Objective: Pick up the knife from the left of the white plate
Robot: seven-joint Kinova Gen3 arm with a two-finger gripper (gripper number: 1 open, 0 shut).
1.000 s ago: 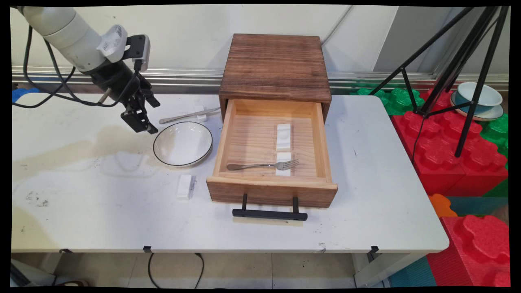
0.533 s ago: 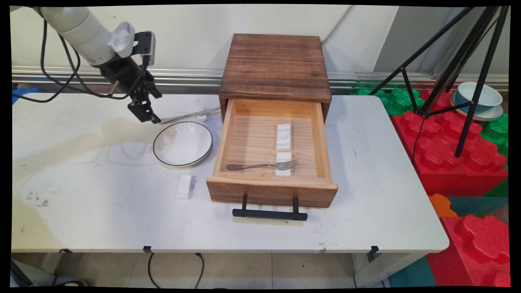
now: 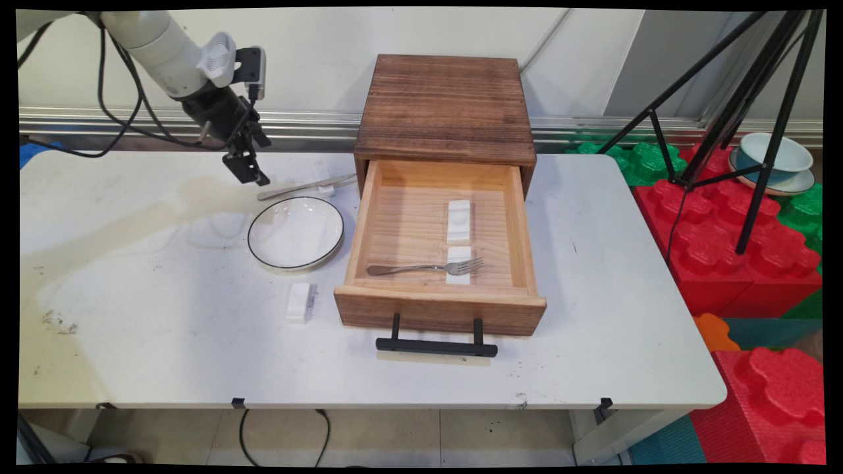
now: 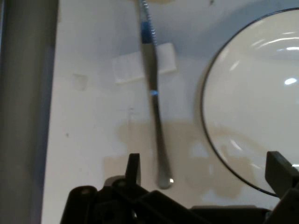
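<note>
My gripper [image 3: 249, 172] hangs open above the back left of the table, just over the handle end of a metal knife [image 3: 304, 187]. The knife lies across a small white rest [image 3: 323, 184] behind a white plate [image 3: 296, 232] with a dark rim. In the hand view the knife [image 4: 154, 107] runs up the middle over the white rest [image 4: 145, 64], its handle tip between my two fingers [image 4: 133, 168]. The plate [image 4: 252, 102] fills the right side there. Nothing is held.
A wooden drawer box [image 3: 445, 112] stands at the back, its drawer [image 3: 437, 306] pulled open with a fork [image 3: 427, 268] on a white rest and another white rest [image 3: 458, 221] inside. A white rest [image 3: 299, 302] lies near the drawer's front left. A tripod [image 3: 737, 99] and foam blocks are at right.
The gripper has moved toward the back and to the right, from beside the plate's left rim to over the knife's handle end. Nothing on the table has moved.
</note>
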